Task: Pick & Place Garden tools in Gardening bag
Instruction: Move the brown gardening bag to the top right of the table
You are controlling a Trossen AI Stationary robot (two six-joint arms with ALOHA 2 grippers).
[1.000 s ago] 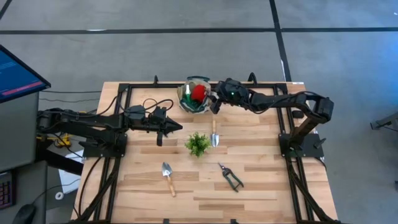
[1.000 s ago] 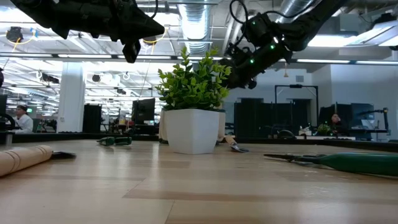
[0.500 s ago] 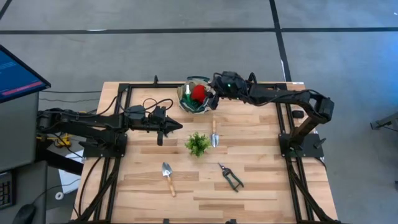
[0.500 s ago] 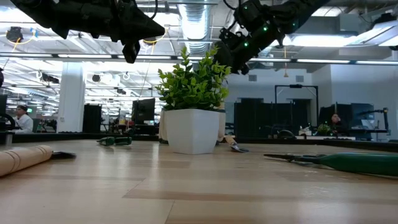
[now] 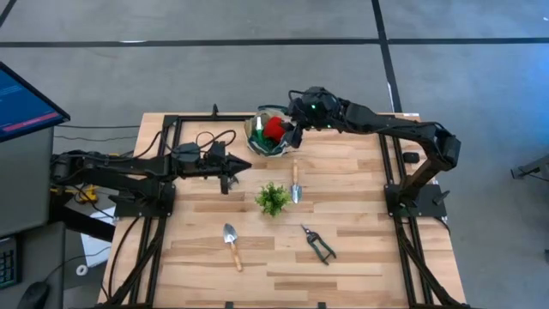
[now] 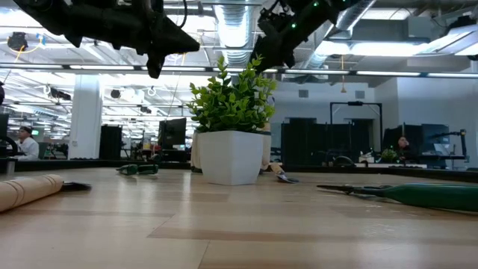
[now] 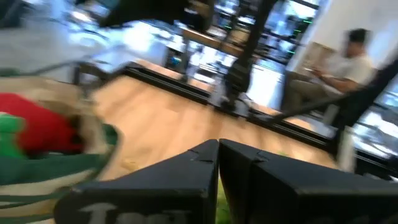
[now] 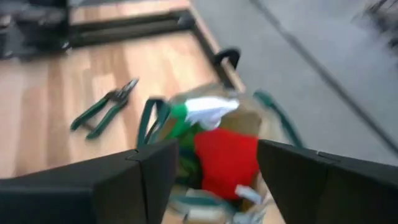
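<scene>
The right pincer (image 5: 294, 130) hangs just above the rim of the gardening bag (image 5: 268, 133) in the upper middle of the high view. Its own wrist view shows the fingers spread wide with nothing between them, which suits a release over the bag. Inside the bag lie the red gloves (image 8: 227, 157) and the green spray bottle (image 8: 200, 115), so part of the job looks done.

The left pincer (image 5: 228, 168) is in motion left of centre above the tabletop (image 5: 360, 249), fingers pressed together and empty, clear of the other arm's path.

Still on the tabletop are one trowel (image 5: 295, 184) just right of the plant (image 5: 273, 198), another trowel (image 5: 232, 243) at lower left of centre, and the pruning shears (image 5: 318, 243) at lower right of centre. All lie flat and apart, easy to approach from above.
</scene>
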